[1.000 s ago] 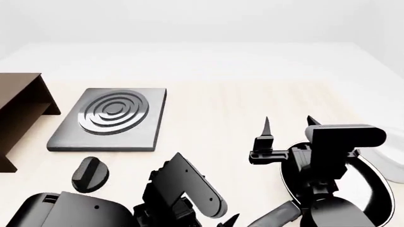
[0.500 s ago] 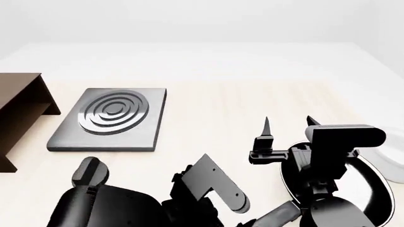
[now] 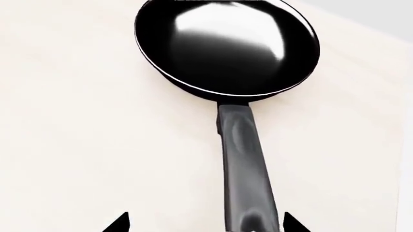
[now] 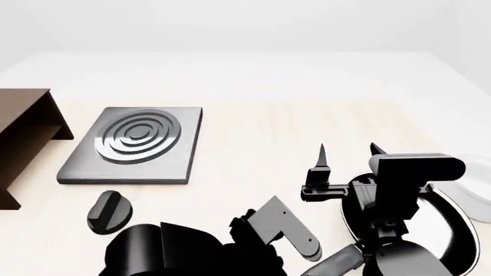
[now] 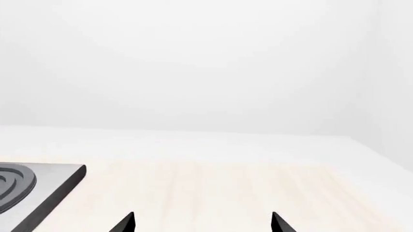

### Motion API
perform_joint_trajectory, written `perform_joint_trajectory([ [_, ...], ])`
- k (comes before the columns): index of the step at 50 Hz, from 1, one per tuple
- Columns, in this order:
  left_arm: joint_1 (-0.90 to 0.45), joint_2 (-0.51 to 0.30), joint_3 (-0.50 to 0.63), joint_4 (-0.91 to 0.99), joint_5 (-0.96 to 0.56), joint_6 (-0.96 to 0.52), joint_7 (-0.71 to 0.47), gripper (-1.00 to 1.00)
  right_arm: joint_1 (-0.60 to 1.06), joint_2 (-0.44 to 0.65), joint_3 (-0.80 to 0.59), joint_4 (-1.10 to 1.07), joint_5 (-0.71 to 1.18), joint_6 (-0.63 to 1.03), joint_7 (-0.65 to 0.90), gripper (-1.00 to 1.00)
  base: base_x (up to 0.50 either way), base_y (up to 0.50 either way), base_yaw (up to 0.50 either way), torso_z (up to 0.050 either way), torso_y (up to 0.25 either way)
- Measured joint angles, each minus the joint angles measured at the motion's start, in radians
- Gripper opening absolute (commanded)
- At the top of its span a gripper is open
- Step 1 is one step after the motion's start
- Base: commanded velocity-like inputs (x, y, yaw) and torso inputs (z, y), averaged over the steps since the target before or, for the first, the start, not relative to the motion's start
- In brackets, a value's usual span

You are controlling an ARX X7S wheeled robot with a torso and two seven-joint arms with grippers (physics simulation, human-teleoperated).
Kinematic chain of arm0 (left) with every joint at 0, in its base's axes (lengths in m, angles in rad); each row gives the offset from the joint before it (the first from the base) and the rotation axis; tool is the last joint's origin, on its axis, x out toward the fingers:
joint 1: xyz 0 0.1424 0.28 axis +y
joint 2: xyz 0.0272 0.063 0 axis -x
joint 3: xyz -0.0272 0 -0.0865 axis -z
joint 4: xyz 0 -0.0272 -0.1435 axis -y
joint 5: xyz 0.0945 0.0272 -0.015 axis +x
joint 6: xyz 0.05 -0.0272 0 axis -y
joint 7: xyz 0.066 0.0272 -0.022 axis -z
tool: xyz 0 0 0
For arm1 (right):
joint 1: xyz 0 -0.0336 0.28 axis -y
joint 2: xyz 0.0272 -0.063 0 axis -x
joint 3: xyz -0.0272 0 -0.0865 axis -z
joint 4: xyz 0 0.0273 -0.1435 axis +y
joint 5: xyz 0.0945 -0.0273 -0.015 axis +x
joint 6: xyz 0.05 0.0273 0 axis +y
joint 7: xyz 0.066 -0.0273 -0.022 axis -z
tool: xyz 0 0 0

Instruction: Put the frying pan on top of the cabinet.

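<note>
My left gripper (image 3: 203, 223) hangs with its fingers spread, one tip on each side of the long dark grey handle of the round glossy black frying pan (image 3: 227, 46), which lies on the pale wooden table (image 4: 261, 149) low at my right, partly hidden behind my right arm. My right gripper (image 5: 201, 223) is spread too, holding nothing above the table. The dark brown wooden cabinet (image 4: 23, 123) stands far left, beyond the flat grey square hob (image 4: 138, 144) and small black knob (image 4: 107, 211).
</note>
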Motion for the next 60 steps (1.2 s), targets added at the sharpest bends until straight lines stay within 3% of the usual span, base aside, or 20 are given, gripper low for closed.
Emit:
perform_joint_trajectory([
  [26, -0.082, 0.106, 0.088, -0.254, 0.023, 0.063, 0.188, 1.00, -0.014, 0.006, 0.023, -0.016, 0.036, -0.002, 0.001, 1.00, 0.00, 0.00, 0.00, 0.000, 0.000],
  [40, -0.131, 0.196, 0.040, -0.556, -0.101, 0.008, 0.084, 1.00, -0.016, 0.009, 0.023, -0.029, 0.050, 0.000, 0.006, 1.00, 0.00, 0.00, 0.00, 0.000, 0.000],
  [41, -0.134, 0.199, 0.042, -0.570, -0.113, 0.007, 0.076, -1.00, -0.016, 0.009, 0.023, -0.030, 0.051, 0.000, 0.007, 1.00, 0.00, 0.00, 0.00, 0.000, 0.000],
  [60, -0.174, 0.210, 0.092, -0.640, -0.229, 0.026, 0.022, -1.00, -0.023, 0.010, 0.025, -0.042, 0.069, -0.007, 0.013, 1.00, 0.00, 0.00, 0.00, 0.000, 0.000],
])
